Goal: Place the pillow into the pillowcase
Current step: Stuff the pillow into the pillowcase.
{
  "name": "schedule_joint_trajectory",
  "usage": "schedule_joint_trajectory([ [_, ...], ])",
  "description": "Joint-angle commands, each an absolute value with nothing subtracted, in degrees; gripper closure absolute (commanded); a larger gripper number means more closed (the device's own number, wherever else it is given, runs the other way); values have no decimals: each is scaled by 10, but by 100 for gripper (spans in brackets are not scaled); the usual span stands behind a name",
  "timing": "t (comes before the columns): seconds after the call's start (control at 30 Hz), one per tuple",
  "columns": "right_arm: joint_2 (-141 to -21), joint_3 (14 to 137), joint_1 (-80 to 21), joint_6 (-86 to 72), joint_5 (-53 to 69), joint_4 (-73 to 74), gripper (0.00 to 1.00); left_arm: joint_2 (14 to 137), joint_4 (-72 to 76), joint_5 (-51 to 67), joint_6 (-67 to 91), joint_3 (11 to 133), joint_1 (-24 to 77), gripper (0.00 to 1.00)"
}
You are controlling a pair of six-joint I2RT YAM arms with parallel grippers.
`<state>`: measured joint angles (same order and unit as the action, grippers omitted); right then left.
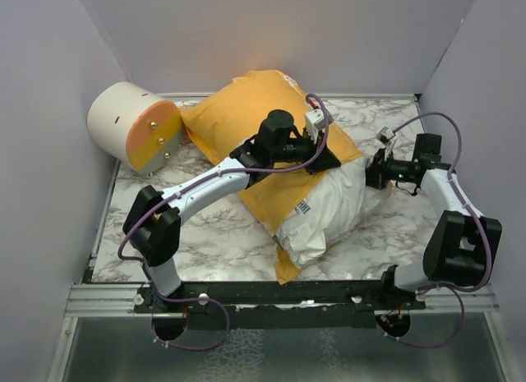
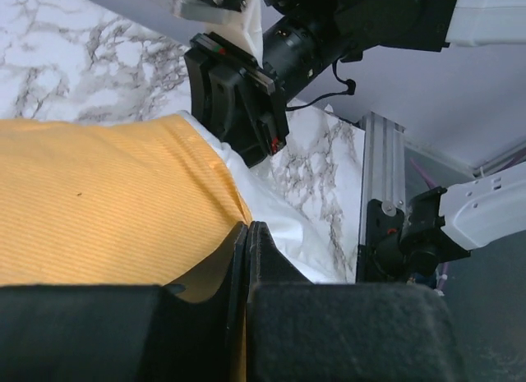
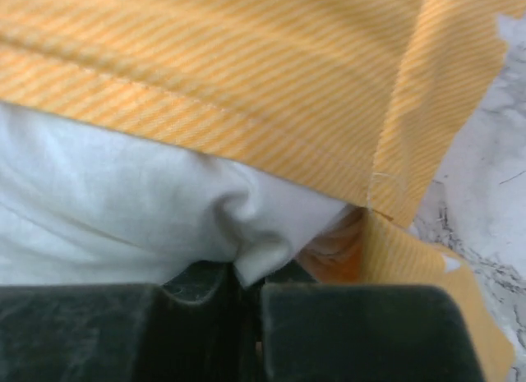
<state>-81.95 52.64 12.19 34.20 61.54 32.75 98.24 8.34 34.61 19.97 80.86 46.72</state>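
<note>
— Where is your pillow (image 1: 333, 208)?
— On the table (image 1: 205, 242), half inside the pillowcase (image 1: 234, 111), with its near end sticking out. Your right gripper (image 3: 246, 277) pinches its white fabric. Your left gripper (image 2: 246, 232) is pressed together on the orange edge.

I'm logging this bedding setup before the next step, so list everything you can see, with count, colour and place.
pillow: one, white, centre of table, near end sticking out of the pillowcase
pillowcase: one, orange-yellow, over the pillow's far part
cylinder: one, cream with orange end, far left corner
table: one, white-grey marble, under everything
left arm: one, black and white, over the pillowcase, jaws shut on its edge
right arm: one, black and white, right of the pillow, jaws pinching its white fabric
</note>
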Motion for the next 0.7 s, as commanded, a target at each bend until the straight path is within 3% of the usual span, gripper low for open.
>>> schedule_joint_trajectory([
  [0.0, -803, 598, 117, 204, 705, 206, 99, 1006, 66, 441, 159, 862, 499, 100],
  [0.17, -715, 657, 117, 51, 696, 20, 99, 1058, 41, 432, 106, 997, 483, 100],
  [0.3, -731, 764, 117, 39, 705, 69, 99, 1138, 5, 430, 110, 1155, 474, 100],
  [0.37, -730, 752, 117, 54, 708, 77, 99, 1163, -10, 427, 124, 1195, 472, 100],
  [0.43, -714, 713, 117, 117, 694, 121, 98, 1164, -6, 421, 140, 1179, 468, 100],
  [0.57, -692, 648, 117, 309, 662, 265, 85, 1119, 53, 395, 162, 1044, 459, 100],
  [0.67, -676, 623, 117, 369, 646, 312, 78, 1086, 96, 385, 183, 967, 455, 97],
])
